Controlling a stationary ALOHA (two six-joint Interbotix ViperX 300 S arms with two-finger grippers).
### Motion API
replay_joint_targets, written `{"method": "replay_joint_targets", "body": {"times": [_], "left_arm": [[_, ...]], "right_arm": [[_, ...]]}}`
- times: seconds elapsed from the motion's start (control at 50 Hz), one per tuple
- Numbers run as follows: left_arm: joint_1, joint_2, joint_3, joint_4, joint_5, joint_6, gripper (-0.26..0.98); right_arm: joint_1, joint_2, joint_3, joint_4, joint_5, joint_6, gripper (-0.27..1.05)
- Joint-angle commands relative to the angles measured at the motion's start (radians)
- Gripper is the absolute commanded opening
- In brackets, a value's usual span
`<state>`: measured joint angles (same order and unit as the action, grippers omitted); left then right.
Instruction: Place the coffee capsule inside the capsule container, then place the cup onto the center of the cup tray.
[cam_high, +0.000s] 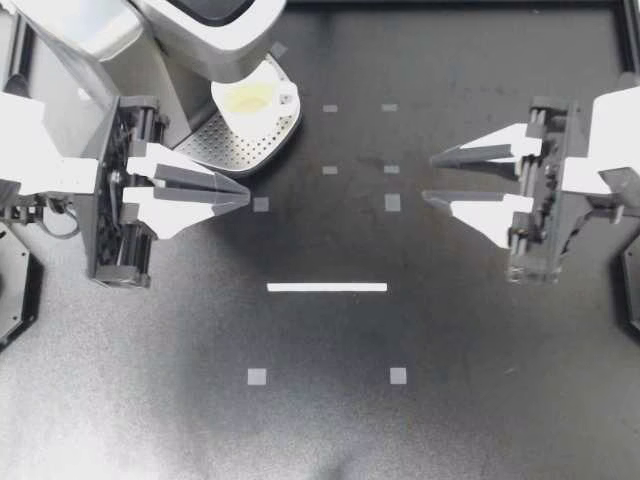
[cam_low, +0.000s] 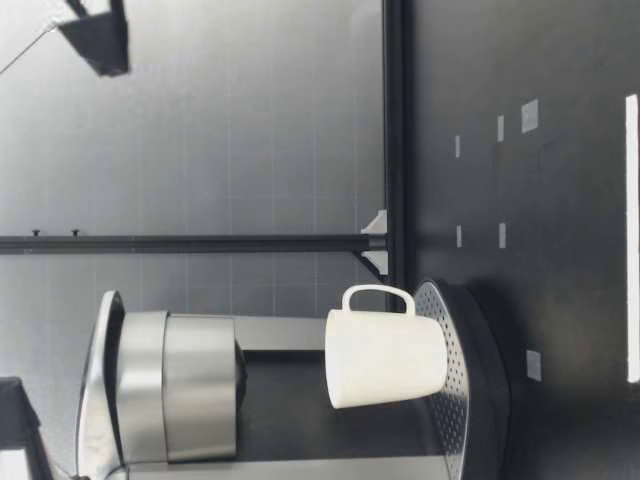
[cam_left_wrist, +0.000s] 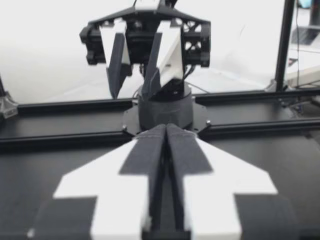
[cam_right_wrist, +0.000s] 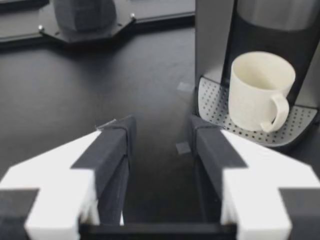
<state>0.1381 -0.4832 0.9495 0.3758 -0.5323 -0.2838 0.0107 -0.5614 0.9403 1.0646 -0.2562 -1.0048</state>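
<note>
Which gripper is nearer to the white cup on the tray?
Left. My left gripper, shut, is close beside the cup tray holding the cup; my right gripper, open, is far off across the table.

Cup (cam_high: 255, 100) was smooth, softly glossy white, ceramic-looking, cup tray (cam_high: 235, 152) was perforated metal with a dull sheen, coffee machine (cam_high: 200, 30) had a satiny silver shell, table (cam_high: 330, 430) was matt black, faintly grainy, tape strip (cam_high: 327, 287) looked matt and papery

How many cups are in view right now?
1. The cup stands upright on the tray, under the machine's head. No other shows, though the machine could hide one.
</note>
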Motion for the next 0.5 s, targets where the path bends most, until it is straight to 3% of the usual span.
{"method": "replay_joint_targets", "body": {"times": [0.0, 0.48], "left_arm": [[-0.003, -0.006, -0.009, -0.002, -0.017, -0.002, 0.11], [-0.003, -0.006, -0.003, -0.002, -0.031, 0.002, 0.11]], "right_arm": [[0.012, 0.002, -0.021, -0.003, -0.008, 0.002, 0.48], [0.015, -0.006, -0.021, -0.012, -0.009, 0.000, 0.48]]}}
